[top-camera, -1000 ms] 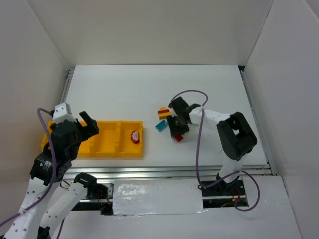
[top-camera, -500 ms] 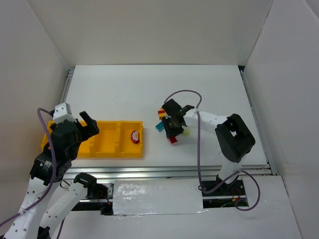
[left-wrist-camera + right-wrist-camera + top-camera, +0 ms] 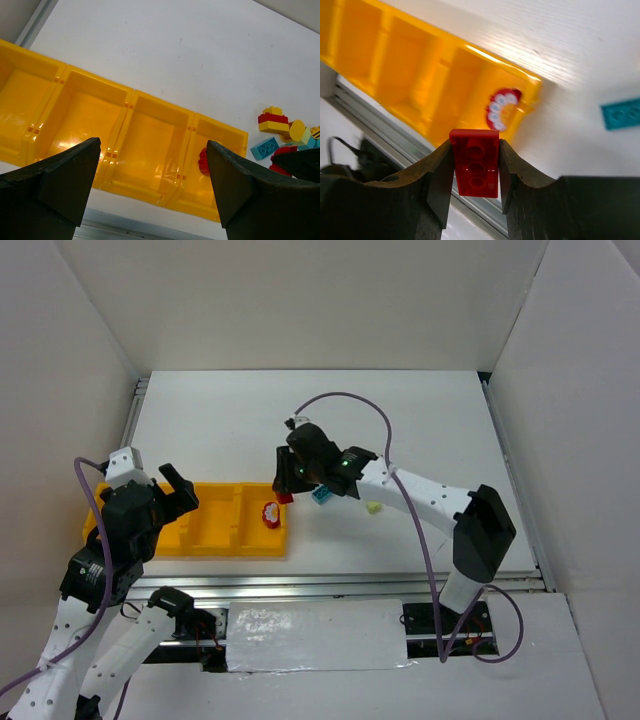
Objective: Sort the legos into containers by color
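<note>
**Right tool (image 3: 475,150) gripped a red brick (image 3: 474,167) at the end of the yellow tray (image 3: 215,543)**

The right tool was clamped narrowly on the small red brick, which hung at the right end of the four-compartment tray. One red piece (image 3: 270,513) with pale studs lay in the tray's rightmost compartment. The left tool (image 3: 152,165) hung over the left part of the tray with its jaws spread wide and nothing between them. A teal brick (image 3: 322,494) lay on the white worktop (image 3: 420,420) just right of the tray, and a light green piece (image 3: 373,507) lay farther right. The left wrist view showed a red-and-yellow stack (image 3: 273,120) just beyond the teal brick.
</note>
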Motion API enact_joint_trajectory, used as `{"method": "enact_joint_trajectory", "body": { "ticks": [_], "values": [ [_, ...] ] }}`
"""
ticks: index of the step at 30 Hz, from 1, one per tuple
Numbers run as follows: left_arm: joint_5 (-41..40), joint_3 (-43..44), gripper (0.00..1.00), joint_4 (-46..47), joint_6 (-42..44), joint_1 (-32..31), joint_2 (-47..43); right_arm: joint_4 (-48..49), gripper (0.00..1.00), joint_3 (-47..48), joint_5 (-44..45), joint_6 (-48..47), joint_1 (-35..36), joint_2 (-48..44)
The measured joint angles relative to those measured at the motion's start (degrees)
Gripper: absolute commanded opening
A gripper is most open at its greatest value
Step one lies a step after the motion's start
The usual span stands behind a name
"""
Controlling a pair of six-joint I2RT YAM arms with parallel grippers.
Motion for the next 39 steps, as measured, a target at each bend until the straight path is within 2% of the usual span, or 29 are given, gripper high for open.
{"method": "enact_joint_trajectory", "body": {
  "ticks": [7, 10, 11, 16, 27, 32, 39],
  "values": [
    [-0.1, 0.0, 1.00, 0.0, 0.0, 0.0, -0.1, 3.0, 0.14, 10.5, 1.7, 7.4, 4.0, 10.1],
    [-0.1, 0.0, 1.00, 0.0, 0.0, 0.0, -0.3, 3.0, 0.32, 12.6, 1.7, 8.8, 5.0, 13.6],
    [-0.1, 0.0, 1.00, 0.0, 0.0, 0.0, -0.3, 3.0, 0.50, 13.0, 1.7, 9.1, 5.2, 14.5],
    [0.0, 0.0, 1.00, 0.0, 0.0, 0.0, -0.3, 2.4, 0.70, 13.2, 1.8, 10.2, 5.7, 15.7],
    [0.0, 0.0, 0.99, 0.0, 0.0, 0.0, -0.3, 0.6, 0.95, 15.0, 5.7, 7.5, 5.2, 14.7],
    [0.0, 0.0, 1.00, 0.0, 0.0, 0.0, -0.2, -5.6, 0.97, 19.0, 7.3, 2.7, 0.5, 14.6],
    [0.0, 0.0, 1.00, 0.0, 0.0, 0.0, -0.2, -10.6, 0.96, 22.5, 7.8, -5.1, -12.8, 17.3]
  ]
}}
